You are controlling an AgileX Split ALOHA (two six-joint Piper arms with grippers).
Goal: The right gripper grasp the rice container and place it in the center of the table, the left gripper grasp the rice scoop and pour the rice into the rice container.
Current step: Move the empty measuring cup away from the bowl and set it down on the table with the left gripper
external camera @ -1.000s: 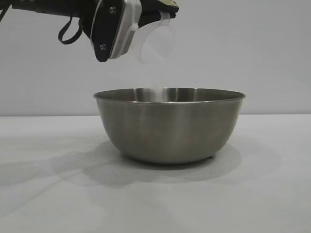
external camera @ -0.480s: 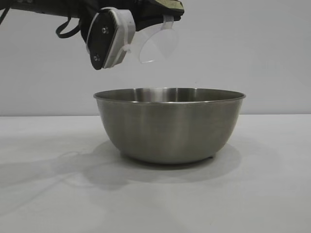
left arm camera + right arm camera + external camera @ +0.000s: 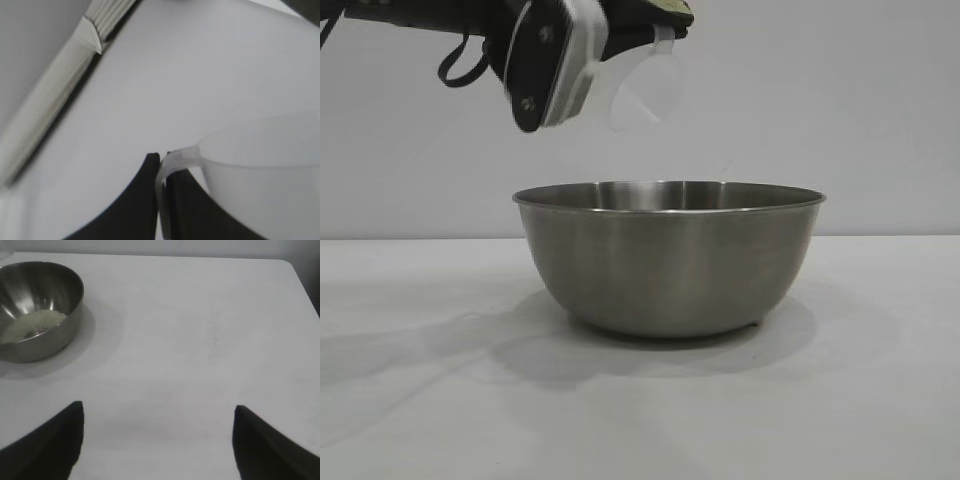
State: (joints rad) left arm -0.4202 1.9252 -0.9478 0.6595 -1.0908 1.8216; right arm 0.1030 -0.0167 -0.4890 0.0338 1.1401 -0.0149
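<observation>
Rice scoop in left claw, above rice container.

Open white table ahead of the spread right gripper; steel rice container well off to one side, rice scoop hung above its rim.

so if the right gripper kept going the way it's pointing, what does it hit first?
Probably bare table. The open right gripper angles down at empty tabletop; the bowl sits off to one side, apparently outside that line.
</observation>
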